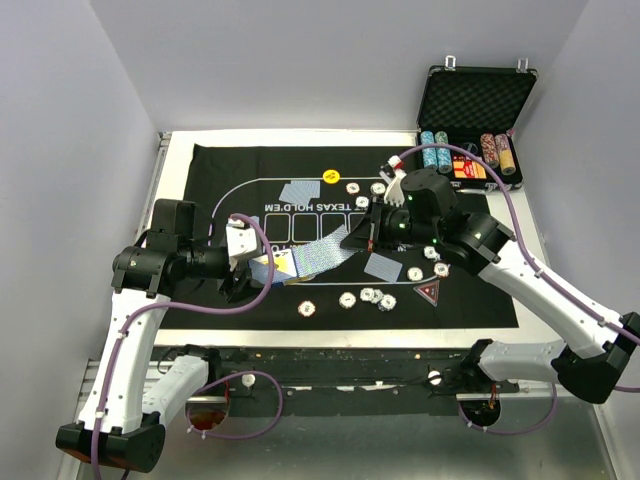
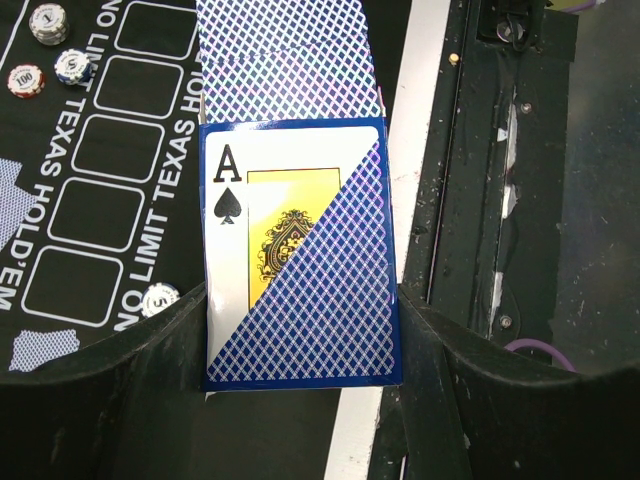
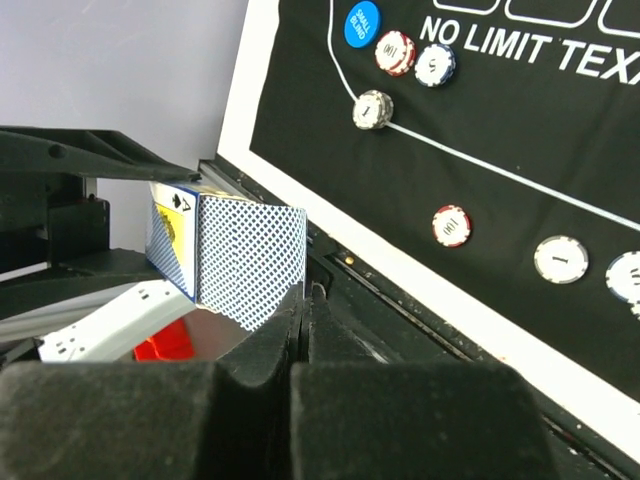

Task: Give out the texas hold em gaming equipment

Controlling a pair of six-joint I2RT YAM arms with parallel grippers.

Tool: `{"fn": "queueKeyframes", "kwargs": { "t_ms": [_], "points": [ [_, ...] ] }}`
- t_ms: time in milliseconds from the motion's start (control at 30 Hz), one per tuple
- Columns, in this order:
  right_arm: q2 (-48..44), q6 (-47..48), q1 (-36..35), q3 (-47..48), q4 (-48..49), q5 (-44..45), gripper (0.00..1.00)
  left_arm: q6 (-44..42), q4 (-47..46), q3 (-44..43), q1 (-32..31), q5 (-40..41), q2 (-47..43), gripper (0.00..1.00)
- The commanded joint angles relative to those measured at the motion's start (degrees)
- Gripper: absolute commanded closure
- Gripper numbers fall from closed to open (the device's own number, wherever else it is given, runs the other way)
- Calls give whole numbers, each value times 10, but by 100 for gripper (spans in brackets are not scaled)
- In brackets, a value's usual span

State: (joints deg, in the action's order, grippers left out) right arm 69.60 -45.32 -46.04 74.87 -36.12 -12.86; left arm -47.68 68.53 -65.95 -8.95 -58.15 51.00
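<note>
My left gripper [image 1: 252, 268] is shut on a blue card box [image 2: 300, 260] printed with an ace of spades, its sides between the fingers [image 2: 440, 360]. Blue-backed cards [image 2: 290, 60] stick out of its far end. My right gripper [image 1: 360, 238] is shut on the end of a blue-backed card [image 1: 322, 254] that reaches from the box; the card [image 3: 250, 260] enters the closed fingertips [image 3: 305, 300]. Three card piles [image 1: 298, 191] [image 1: 382, 266], striped chips [image 1: 347, 299], a yellow button [image 1: 330, 177], a blue button [image 3: 362, 24] and a dark red triangular marker [image 1: 428, 292] lie on the mat.
The black felt mat [image 1: 470, 300] covers the white table top. An open black case [image 1: 475, 95] at the back right holds stacks of chips [image 1: 435, 150]. More chips [image 1: 353, 186] lie beside the yellow button. Purple cables loop from both arms.
</note>
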Motion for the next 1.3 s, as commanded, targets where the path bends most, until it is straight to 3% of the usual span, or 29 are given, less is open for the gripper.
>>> {"fn": "queueKeyframes", "kwargs": {
  "t_ms": [0,333,500,767,1000,1267],
  "points": [
    [-13,-7,2,20,-11,5,99,1,-15,-13,2,-36,-7,81],
    [-27,-49,16,36,36,-60,99,1,-15,-14,2,-38,-8,80],
    [-31,-40,25,68,18,-44,99,1,-15,-13,2,-36,-10,80],
    [-35,-20,101,70,-21,-27,99,0,-11,-15,2,-36,-12,81],
    [-30,11,220,-18,-18,-58,99,-1,-10,-15,2,-35,-13,81],
    [8,4,285,-211,116,-90,99,-3,-7,-15,2,-35,-15,81]
  ]
}}
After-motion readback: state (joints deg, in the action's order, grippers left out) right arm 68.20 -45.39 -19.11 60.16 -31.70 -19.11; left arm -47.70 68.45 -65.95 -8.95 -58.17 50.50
